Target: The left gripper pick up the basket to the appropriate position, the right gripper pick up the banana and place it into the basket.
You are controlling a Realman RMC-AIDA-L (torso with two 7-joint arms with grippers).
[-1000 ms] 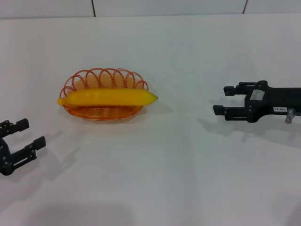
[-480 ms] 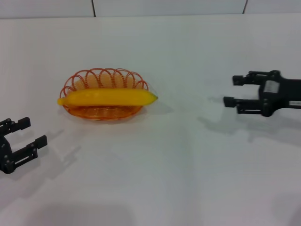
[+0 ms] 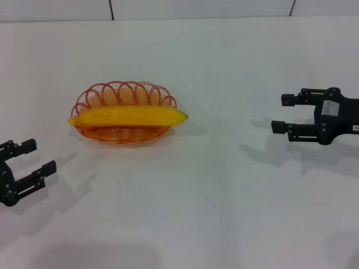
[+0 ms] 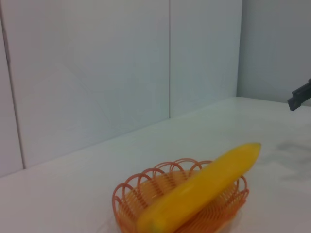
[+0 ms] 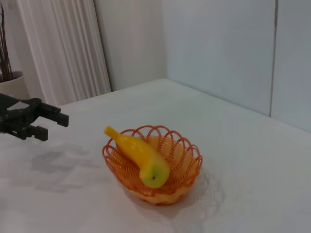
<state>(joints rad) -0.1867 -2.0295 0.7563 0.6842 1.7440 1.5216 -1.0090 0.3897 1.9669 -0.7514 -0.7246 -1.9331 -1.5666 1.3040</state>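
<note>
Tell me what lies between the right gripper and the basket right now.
Only bare white table, per the head view: the right gripper, open, sits apart from the basket holding the banana.

Shows the basket of orange wire loops sitting on a white table, scalloped rim up. Holds the banana, lying lengthwise across the basket, one end resting on the rim, the other end rising past the opposite rim and overhanging it. Backs onto pale wall panels split by vertical seams. Catches one dark finger of the right gripper at the frame edge, well apart from the basket.
</note>
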